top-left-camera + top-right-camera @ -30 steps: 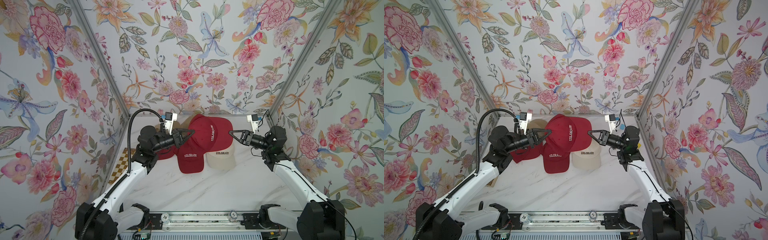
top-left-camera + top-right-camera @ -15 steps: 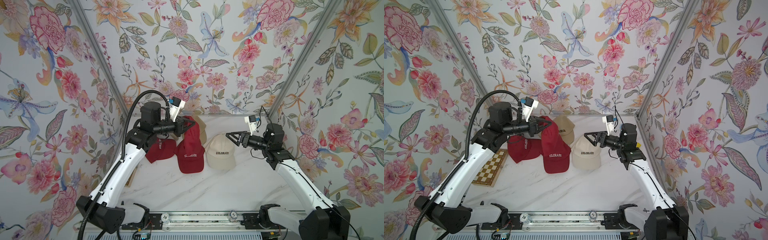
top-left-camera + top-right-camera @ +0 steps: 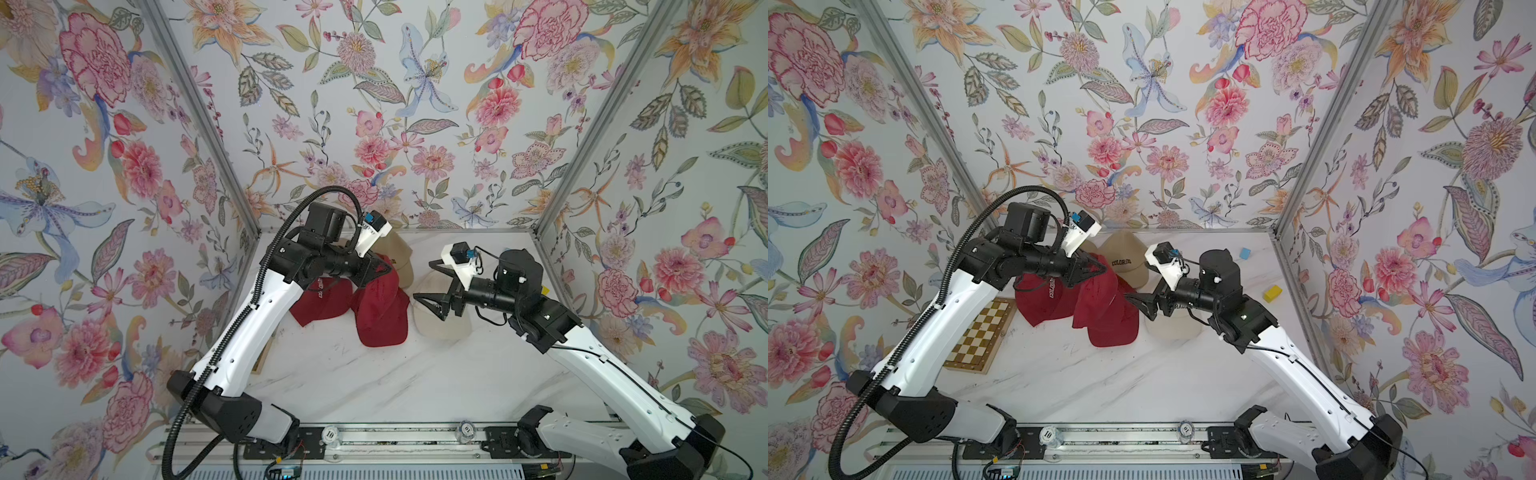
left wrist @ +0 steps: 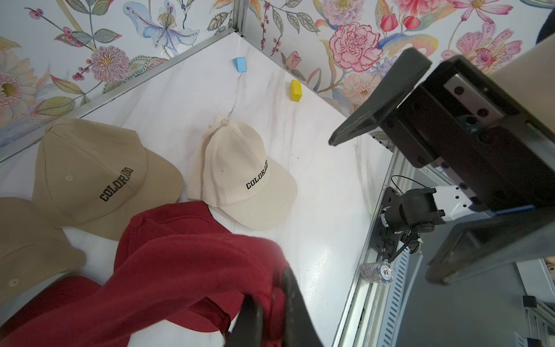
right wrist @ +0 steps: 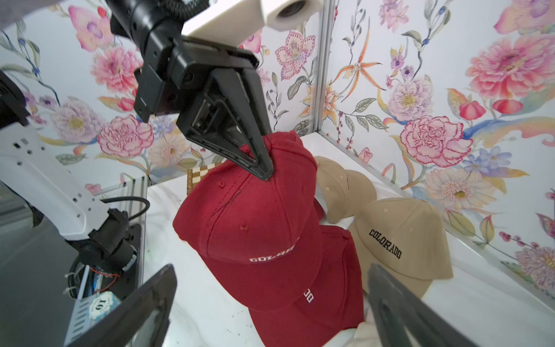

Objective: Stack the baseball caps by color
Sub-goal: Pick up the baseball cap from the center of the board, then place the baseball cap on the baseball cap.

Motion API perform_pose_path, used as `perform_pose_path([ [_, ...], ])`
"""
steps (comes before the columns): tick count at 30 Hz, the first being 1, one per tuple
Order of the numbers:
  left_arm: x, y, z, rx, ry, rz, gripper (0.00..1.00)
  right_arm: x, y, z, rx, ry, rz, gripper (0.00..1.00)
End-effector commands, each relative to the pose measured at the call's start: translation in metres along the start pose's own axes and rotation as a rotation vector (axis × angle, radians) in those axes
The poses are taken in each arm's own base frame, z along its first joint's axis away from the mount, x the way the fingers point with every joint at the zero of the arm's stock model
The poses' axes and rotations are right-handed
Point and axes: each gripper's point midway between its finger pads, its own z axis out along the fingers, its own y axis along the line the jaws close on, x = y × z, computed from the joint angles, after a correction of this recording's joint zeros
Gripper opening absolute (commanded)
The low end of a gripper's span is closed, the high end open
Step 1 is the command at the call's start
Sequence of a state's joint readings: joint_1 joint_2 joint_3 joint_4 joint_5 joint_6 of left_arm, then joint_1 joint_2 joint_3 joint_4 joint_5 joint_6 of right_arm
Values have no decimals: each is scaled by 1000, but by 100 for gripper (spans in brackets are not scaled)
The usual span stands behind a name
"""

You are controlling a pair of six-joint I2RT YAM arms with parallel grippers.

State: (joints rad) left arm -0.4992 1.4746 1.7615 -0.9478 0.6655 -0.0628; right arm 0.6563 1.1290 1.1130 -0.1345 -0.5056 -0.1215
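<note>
Hanging from a pinch of cloth at the back of its crown, one dark red cap (image 5: 249,228) dangles brim-down from the left gripper (image 5: 264,171), whose jaws are closed tight on that fold. Directly under it lies a second red cap (image 5: 327,276), flat on the marble, and everything else is placed from that one. A third red cap (image 3: 1046,303) sits just beside it, on the side toward the checkered board (image 3: 980,336). The cream cap (image 4: 240,180) lies just beside it on the opposite side, and two tan caps (image 4: 96,174) (image 4: 27,240) lie behind it toward the back wall.

The right gripper (image 3: 430,282) is spread wide and holds nothing, hovering over the cream cap with one finger near the hanging red cap.

The main risk is a crooked landing. The held cap hangs tilted, so if it is let go from this height its brim would likely touch first. It could then flop sideways, half onto the cream cap instead of nesting on the red one below.

Lowering it carelessly could also drag the flat red cap out of line, since the cloth catches on cloth. The thin pinch may slip early. The right gripper's open finger could snag the swinging cap if either arm moves across.
</note>
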Motion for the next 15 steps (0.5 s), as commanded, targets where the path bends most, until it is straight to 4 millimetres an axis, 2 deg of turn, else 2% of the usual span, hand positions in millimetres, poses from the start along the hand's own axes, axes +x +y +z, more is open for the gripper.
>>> perform_pose_path([
  [1,-4,-6,-2,-15,13,51,0,-15,-3,15,47,-23,-130,97],
  [6,-4,-14,2,8,24,70,0,-18,2,36,41,-36,-171,89],
  [11,-3,-19,6,33,33,80,0,-19,1,47,44,-37,-193,81],
  [15,-4,-22,8,48,30,85,0,-17,0,53,38,-33,-194,70],
])
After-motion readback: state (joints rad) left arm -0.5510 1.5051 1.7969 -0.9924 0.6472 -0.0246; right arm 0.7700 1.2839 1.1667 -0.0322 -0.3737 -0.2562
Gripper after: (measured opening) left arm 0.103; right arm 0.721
